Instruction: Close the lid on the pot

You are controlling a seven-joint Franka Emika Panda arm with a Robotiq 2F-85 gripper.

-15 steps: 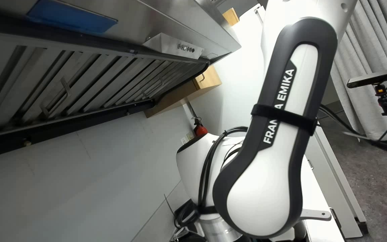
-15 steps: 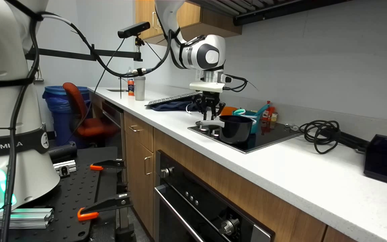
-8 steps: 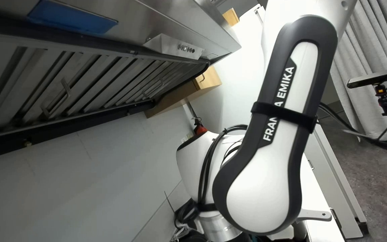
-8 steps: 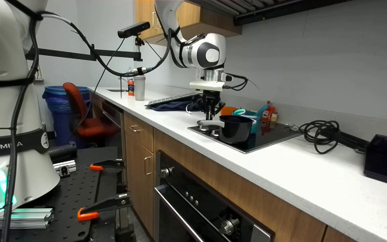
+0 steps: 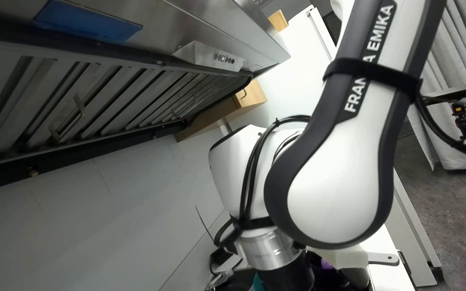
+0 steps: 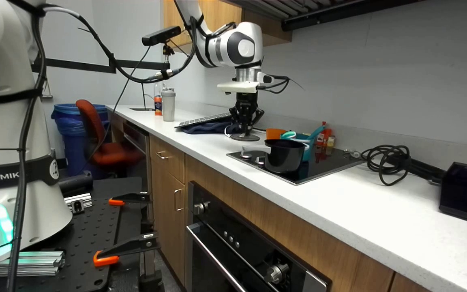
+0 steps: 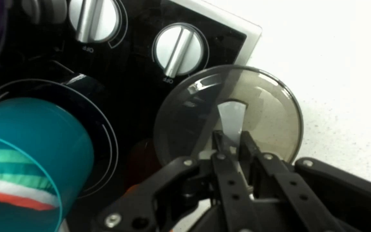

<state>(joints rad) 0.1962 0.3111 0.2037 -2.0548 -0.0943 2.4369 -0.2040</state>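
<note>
The claw (image 7: 231, 138) grips a round, glossy, see-through lid (image 7: 232, 113).

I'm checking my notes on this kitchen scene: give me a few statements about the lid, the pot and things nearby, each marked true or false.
1. The gripper grips the lid by its handle. True.
2. The lid is opaque metal. False: it is see-through; the edge of the cooktop shows through it.
3. The pot stands on the cooktop. True.
4. The lid covers the pot. False: the pot is uncovered, and the lid is held apart from it.
5. In the wrist view, a teal container holds a striped item. True.
6. The teal container sits inside the pot. False: it stands outside the pot.
</note>
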